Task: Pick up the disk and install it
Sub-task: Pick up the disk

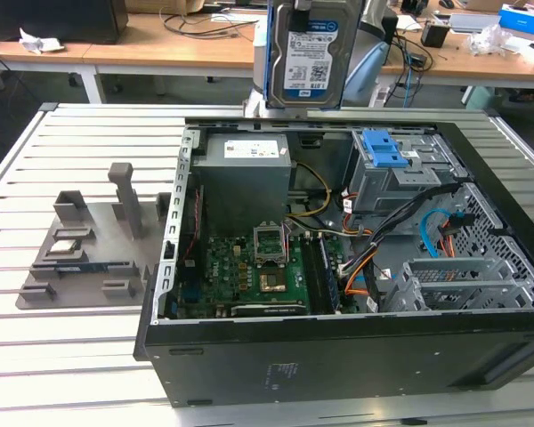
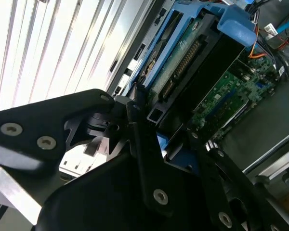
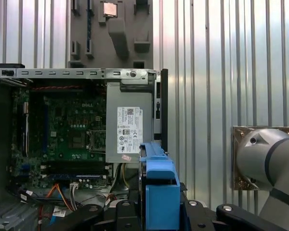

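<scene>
Disk is up in the air in the exterior view, standing on edge with its label facing the camera, above the far side of the open case on the slatted surface. Second wrist view: pincer clamped on the disk's blue carrier, motherboard beyond. First wrist view: carrier looks edge-on, near the power supply.

From my station, the disk is cut off by the exterior view's top edge, its upper end unseen.
</scene>
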`<state>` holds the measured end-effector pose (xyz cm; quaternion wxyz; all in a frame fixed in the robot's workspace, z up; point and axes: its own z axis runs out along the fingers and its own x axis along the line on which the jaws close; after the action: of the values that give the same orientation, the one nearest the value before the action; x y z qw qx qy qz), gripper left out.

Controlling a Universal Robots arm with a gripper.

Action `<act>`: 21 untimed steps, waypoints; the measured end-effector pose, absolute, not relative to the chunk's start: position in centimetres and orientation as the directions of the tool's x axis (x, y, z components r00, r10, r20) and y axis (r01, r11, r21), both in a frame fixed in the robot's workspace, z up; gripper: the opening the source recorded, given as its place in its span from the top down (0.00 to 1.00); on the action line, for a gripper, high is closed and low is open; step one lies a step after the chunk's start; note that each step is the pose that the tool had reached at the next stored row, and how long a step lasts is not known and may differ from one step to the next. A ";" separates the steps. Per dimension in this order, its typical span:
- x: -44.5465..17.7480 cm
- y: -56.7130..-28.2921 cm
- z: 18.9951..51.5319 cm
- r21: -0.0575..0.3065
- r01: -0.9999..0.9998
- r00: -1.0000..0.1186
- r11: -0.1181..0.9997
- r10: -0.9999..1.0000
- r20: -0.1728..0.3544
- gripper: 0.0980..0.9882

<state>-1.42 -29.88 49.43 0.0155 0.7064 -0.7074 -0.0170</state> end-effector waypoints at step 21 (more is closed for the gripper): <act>2.4 -30.9 49.4 0.047 -0.999 -0.001 0.001 -1.000 -0.002 0.70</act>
<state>2.41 -30.85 49.41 0.0158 0.7064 -0.7074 -0.0174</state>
